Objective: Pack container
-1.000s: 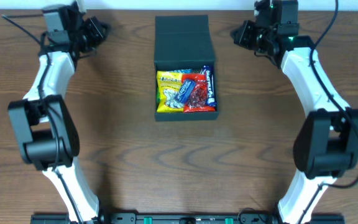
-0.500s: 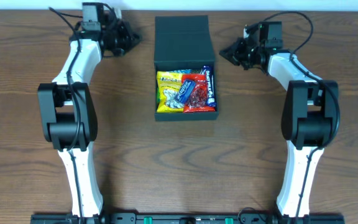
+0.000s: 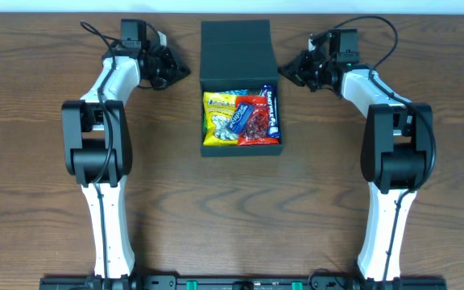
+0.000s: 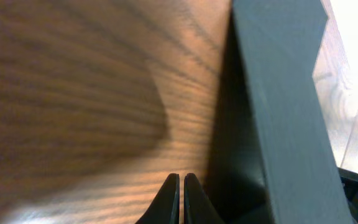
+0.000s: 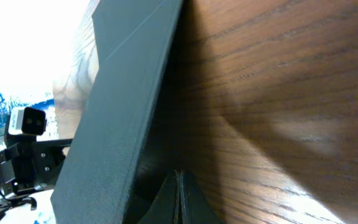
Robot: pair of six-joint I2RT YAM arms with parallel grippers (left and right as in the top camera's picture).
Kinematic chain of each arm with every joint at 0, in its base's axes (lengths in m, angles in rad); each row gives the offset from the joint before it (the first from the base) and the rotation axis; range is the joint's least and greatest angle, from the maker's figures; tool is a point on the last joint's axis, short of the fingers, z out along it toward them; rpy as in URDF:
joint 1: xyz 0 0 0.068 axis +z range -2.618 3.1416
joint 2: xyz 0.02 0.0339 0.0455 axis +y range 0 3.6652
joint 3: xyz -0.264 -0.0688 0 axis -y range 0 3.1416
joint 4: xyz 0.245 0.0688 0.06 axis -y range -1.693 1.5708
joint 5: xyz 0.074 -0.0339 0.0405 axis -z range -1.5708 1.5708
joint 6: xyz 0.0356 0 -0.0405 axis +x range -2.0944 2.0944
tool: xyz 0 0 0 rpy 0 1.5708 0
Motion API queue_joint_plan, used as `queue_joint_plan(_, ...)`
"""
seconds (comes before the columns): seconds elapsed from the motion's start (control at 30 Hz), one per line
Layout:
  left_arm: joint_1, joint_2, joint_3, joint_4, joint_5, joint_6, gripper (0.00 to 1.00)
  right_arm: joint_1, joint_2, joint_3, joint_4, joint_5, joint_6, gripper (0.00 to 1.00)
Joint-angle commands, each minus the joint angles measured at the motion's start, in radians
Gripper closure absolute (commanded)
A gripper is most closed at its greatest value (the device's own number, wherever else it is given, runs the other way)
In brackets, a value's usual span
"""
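The dark green-black matte rectangular container (image 3: 240, 150) is seen at top centre of the overhead view on the brown wooden table (image 3: 216, 209), with its hinged flat lid (image 3: 236, 48) laid open toward the upper edge. A yellow packet (image 3: 215, 113), blue packet (image 3: 240, 118), red packet (image 3: 257, 129) and blue-and-white bar (image 3: 272, 113) are packed inside. The left gripper (image 4: 180, 183), fingers pressed together and empty, is held near the lid's left side. The right gripper (image 5: 178, 180), likewise closed on nothing, is held near its right side.

Dark brown wood-grain desk (image 3: 232, 209), evenly lit, soft glare patches. White strip (image 3: 176, 6) beyond desk's far edge. Black rail (image 3: 216, 284) along desk's near edge.
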State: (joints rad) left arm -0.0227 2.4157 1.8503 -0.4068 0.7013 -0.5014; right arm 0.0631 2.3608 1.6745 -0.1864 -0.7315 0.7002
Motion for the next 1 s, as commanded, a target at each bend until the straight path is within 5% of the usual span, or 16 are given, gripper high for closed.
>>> queue_joint_plan(0.0,-0.019,0.017,0.015,0.033,0.032,-0.037,0.95,0.01,-0.002,0.016,0.011,0.002,0.002,0.99)
queue_joint_plan(0.67,-0.055,0.055,0.039,0.152,0.175,-0.106,0.94,0.037,0.08,0.018,0.264,-0.143,0.118,0.99)
queue_joint_plan(0.97,-0.039,0.054,0.206,-0.002,0.216,0.047,0.95,0.027,0.078,0.152,0.228,-0.291,0.022,0.98)
